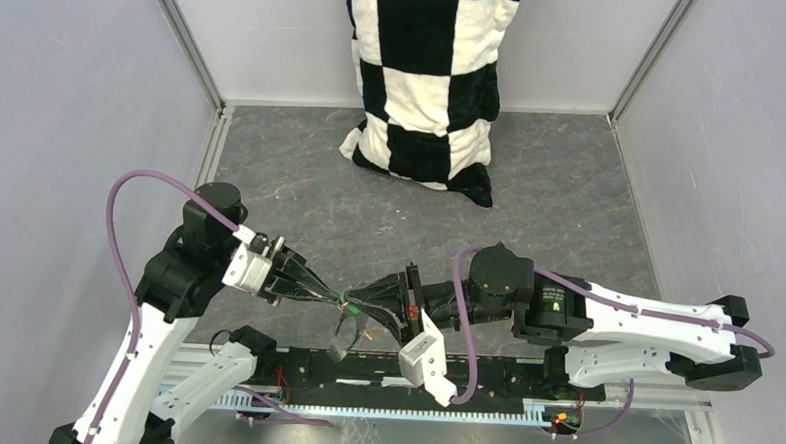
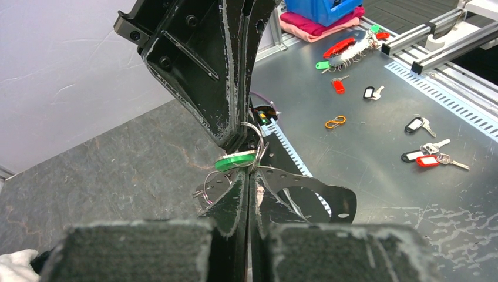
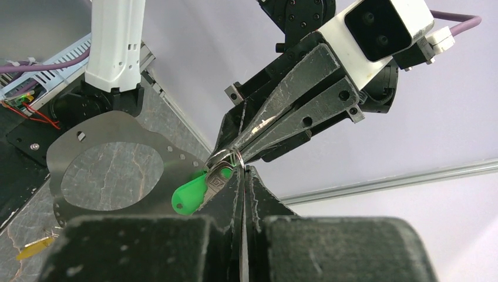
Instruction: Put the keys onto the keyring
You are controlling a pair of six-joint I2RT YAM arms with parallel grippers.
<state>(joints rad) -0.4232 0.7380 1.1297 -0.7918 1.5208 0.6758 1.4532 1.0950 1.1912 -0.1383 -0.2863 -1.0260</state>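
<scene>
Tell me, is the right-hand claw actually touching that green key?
Touching. The right wrist view shows the right gripper shut, with the metal end of the green key pinched at its fingertips and the green head sticking out to one side.

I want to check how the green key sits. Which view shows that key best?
The right wrist view: the green key shows its head and metal blade clearly. The left wrist view shows its head edge-on; top external shows only a green speck.

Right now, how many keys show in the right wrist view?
2. A green key is where the left claw and right claw meet tip to tip; a yellow key hangs from the metal plate, lower left. Others may be hidden.
</scene>
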